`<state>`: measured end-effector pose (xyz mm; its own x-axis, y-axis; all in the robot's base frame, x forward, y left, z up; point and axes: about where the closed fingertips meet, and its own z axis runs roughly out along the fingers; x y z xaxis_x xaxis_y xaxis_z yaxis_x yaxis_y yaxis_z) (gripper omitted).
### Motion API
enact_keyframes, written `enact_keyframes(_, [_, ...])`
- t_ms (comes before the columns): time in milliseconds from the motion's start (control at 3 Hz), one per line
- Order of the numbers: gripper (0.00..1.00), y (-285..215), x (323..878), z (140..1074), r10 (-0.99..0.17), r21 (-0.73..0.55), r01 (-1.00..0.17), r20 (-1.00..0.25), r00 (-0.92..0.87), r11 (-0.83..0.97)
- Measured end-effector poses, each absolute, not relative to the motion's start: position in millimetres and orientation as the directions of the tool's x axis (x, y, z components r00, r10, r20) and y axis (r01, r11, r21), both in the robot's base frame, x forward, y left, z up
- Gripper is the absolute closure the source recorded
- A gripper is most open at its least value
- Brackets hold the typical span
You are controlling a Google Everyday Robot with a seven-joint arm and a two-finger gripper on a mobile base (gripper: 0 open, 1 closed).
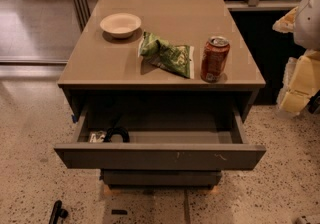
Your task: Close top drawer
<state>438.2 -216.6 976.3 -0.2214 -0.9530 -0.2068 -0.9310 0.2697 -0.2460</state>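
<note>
The wide, shallow grey-brown top drawer [160, 156] stands pulled out from the glossy tan cabinet [165, 13] at six o'clock, with a coiled black cable [116, 134] in its left end and pale scratches right of centre on its flat front. On the cabinet top sit a shallow cream bowl [120, 24] at eleven o'clock, a crumpled green snack bag [167, 54] near centre and an upright red-brown drink can [215, 59] at one o'clock. The robot's pale gripper [315, 102] is at three o'clock by the right edge, well apart from the drawer; whether it is spread or pressed together cannot be told.
</note>
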Motion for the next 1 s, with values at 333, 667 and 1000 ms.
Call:
enact_keyframes(333, [0.0, -216.6, 438.1, 976.3, -0.953, -0.246, -0.931, -0.207, -0.221, 0.27])
enact_keyframes(667, [0.19, -216.4, 431.2, 968.4, -0.944, -0.252, -0.924, -0.235, -0.231, 0.289])
enact_keyframes(1000, [0.42, -214.3, 413.0, 940.0, -0.922, -0.237, -0.916, -0.296, -0.25, 0.325])
